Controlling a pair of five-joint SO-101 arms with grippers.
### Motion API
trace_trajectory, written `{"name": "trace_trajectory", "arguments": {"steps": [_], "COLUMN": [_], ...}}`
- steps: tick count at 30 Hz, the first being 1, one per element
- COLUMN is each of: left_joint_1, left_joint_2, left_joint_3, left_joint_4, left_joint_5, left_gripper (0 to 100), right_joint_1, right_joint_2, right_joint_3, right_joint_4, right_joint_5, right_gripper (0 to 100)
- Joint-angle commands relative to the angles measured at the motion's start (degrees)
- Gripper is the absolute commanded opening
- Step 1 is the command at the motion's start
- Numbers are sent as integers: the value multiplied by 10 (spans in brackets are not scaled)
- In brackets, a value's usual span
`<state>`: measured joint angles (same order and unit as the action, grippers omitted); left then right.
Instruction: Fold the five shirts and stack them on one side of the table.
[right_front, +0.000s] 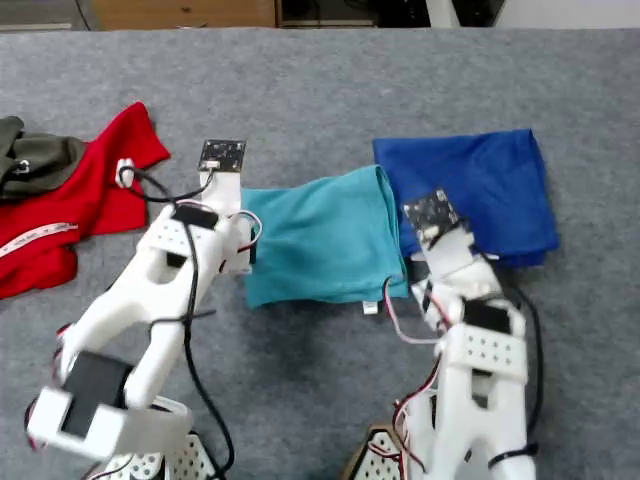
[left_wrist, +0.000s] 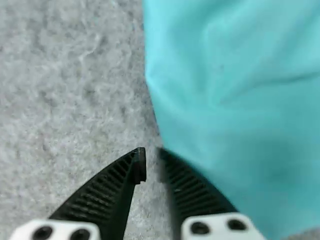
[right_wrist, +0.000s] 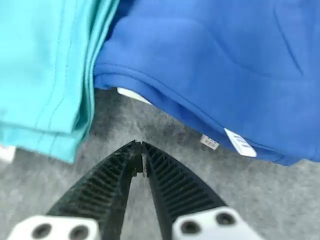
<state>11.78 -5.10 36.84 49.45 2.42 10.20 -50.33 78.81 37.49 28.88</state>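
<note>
1. Teal shirt (right_front: 320, 240) lies folded mid-table, touching the folded blue shirt (right_front: 480, 195).
2. I see left gripper (left_wrist: 152, 162) at the teal shirt's outer edge, fingers a narrow gap apart, holding nothing.
3. Right gripper (right_wrist: 140, 150) is over grey table (right_front: 320, 90) near both shirts, fingers together, empty.
4. Red shirt (right_front: 80, 200) and olive shirt (right_front: 35, 160) lie crumpled beyond the left arm.

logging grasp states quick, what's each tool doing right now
Left tool: barely open, empty, at the teal fabric shirt's edge.
Right tool: closed, empty, near the blue fabric shirt.
</note>
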Motion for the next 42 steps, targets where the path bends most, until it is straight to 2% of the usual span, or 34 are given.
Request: {"name": "trace_trajectory", "arguments": {"steps": [1, 6, 11, 18, 25, 30, 34, 42], "left_joint_1": [-7, -7, 4, 38, 40, 41, 41, 20], "left_joint_2": [52, 94, 93, 131, 233, 320, 347, 324], "left_joint_3": [-65, -96, -97, -103, -200, -306, -338, -335], "left_joint_4": [39, 85, 95, 98, 153, 227, 248, 225], "left_joint_5": [15, 19, 91, 95, 98, 96, 96, 93], "left_gripper": [177, 182, 244, 249, 123, 12, 18, 18], "right_joint_1": [-2, -4, -6, -6, -5, -4, -3, -2], "right_joint_2": [-36, -67, -70, -70, -70, -70, -70, -70], "right_joint_3": [73, 87, 92, 93, 93, 93, 93, 93], "right_joint_4": [-98, -101, -102, -102, -102, -102, -102, -102], "right_joint_5": [-20, -20, -20, -20, -20, -20, -20, -20], "right_gripper": [2, 2, 2, 2, 2, 2, 2, 2]}}
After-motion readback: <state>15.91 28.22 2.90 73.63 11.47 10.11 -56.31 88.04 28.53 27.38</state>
